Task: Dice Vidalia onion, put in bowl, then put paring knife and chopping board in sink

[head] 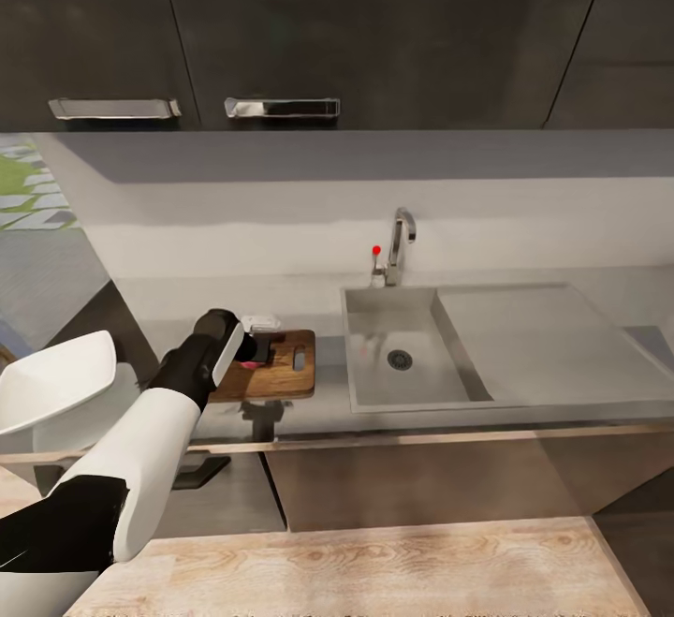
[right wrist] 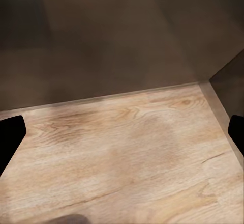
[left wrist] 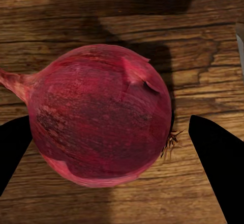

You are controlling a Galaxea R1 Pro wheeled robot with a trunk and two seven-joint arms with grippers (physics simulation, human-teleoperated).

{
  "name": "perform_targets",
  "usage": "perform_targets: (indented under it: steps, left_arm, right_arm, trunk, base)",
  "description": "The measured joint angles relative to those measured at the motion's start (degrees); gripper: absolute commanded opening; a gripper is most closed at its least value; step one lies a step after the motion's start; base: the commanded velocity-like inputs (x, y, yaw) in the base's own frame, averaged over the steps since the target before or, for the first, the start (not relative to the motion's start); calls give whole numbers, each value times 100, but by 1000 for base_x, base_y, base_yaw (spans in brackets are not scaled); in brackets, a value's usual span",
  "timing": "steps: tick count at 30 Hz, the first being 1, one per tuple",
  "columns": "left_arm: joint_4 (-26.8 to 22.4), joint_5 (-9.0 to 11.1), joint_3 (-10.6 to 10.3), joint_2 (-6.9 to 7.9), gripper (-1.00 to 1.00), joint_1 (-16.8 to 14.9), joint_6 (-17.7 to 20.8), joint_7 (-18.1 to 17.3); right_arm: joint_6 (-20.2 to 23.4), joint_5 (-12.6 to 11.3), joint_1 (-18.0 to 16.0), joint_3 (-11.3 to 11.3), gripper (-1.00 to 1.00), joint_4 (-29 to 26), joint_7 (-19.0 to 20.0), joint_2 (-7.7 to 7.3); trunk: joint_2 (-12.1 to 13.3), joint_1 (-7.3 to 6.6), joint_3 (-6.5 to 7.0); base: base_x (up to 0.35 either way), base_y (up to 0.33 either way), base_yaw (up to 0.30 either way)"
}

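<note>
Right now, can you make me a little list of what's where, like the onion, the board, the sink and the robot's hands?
onion: round red-purple onion lying on the board, between the left gripper's fingers
board: brown wooden chopping board on the grey steel countertop, left of the sink
sink: grey steel basin, nothing seen in it
left gripper: open around the onion
right gripper: open, pointed at the wooden floor

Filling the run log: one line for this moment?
left gripper: open, astride onion | onion: on chopping board | sink: empty

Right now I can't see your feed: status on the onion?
Left gripper open, straddling red-skinned onion on brown wooden chopping board. Right gripper open over wood floor. Grey steel sink empty.
</note>
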Motion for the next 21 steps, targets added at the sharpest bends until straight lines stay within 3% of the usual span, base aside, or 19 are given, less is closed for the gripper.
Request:
perform_targets:
  steps: [21]
  left_arm:
    - [-118, 0, -1, 7, -100, -3, 1, 7]
  right_arm:
    - [-1, -1, 0, 0, 100, 0, 0, 0]
  trunk:
    - [-4, -2, -81]
  base:
    - [0, 0, 0]
